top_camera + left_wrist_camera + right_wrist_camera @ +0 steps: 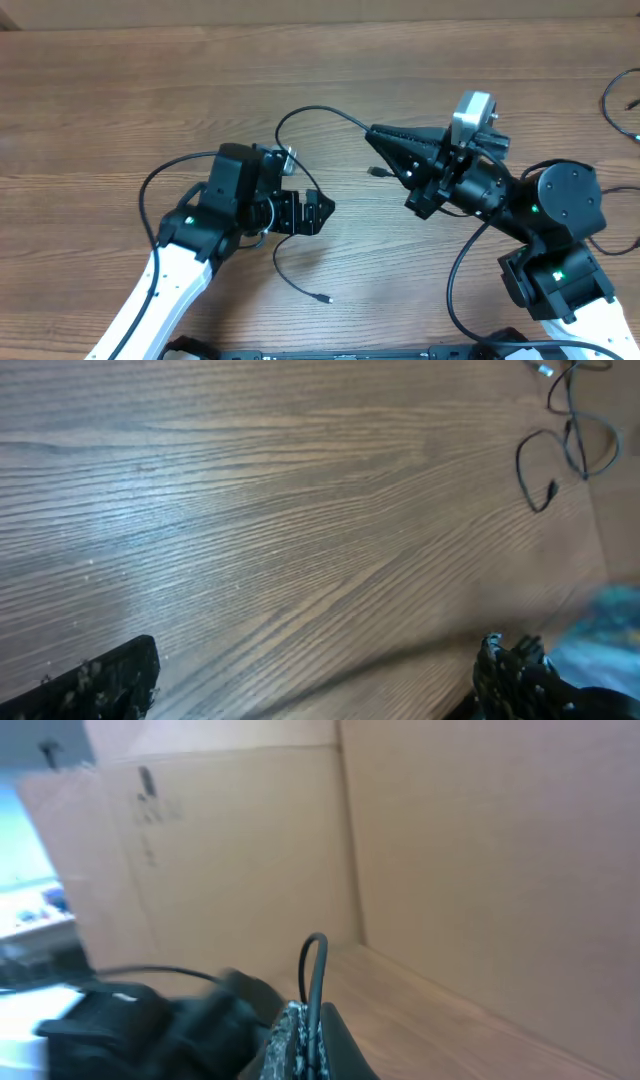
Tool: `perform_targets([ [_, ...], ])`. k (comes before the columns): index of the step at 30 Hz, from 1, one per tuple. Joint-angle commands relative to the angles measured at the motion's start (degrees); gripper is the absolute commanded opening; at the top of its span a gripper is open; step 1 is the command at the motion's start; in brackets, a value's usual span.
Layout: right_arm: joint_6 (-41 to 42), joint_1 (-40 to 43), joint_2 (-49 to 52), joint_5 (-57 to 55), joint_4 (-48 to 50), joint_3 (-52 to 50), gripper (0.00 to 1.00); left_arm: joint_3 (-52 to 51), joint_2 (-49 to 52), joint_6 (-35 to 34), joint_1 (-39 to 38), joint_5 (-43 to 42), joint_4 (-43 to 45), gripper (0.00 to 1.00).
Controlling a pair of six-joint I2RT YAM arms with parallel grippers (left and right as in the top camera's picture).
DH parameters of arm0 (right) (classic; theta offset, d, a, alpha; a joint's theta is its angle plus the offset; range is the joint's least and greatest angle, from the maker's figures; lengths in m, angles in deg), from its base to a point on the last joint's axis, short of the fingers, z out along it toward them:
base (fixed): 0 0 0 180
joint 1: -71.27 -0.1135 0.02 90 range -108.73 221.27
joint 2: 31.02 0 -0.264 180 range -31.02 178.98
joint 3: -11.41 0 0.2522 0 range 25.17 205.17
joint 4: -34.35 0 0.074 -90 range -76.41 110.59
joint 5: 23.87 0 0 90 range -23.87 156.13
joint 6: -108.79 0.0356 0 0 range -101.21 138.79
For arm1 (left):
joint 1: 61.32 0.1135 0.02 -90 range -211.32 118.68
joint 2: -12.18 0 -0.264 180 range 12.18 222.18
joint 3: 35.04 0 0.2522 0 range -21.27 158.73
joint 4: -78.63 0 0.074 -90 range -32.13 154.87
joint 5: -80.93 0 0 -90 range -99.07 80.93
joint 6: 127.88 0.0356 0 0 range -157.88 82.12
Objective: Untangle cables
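Arcing cable (318, 109) runs leftward from right end effector (374, 138).

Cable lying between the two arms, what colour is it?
The cable is black, clearest in the overhead view against the brown wooden table.

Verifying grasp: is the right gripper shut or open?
Shut: right gripper fingers pressed together, pinching the cable between them.

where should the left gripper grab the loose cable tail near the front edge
Probably just behind the plug on the cable tail, coming straight down with the open left gripper, jaws across the cord. That stretch hangs in the air below the left gripper, and the plug should stop slipping.
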Motion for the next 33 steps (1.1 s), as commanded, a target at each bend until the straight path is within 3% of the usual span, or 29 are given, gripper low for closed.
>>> perform_targets([
  [1,6.45,0.04,-0.13,2.95,1.6,0.79,0.04,-0.17,3.34,1.73,0.2,-3.32,1.36,1.0],
  [5,6.62,0.04,-0.13,2.91,2.47,0.79,0.04,-0.17,6.73,1.9,0.17,-4.44,2.05,0.81],
  [6,6.6,0.04,-0.13,2.91,2.45,0.79,0.04,-0.17,7.5,2.54,0.17,-4.44,2.03,0.66],
  [8,6.6,0.04,-0.09,2.91,2.4,0.79,0.04,-0.17,8.92,2.8,0.2,-4.37,1.79,0.07],
  [19,5.9,1.49,2.29,-4.26,-2.05,0.76,0.04,-0.17,10.47,2.8,0.28,-4.39,-0.22,0.04],
  [27,2.86,9.81,6.91,-5.77,-13.73,0.76,0.04,0.04,10.36,3.23,3.13,-4.07,-2.86,0.04],
  [33,2.86,17.09,9.44,-5.73,-19.19,0.74,0.04,1.77,9.51,3.54,7.87,-11.69,-4.44,0.04],
])
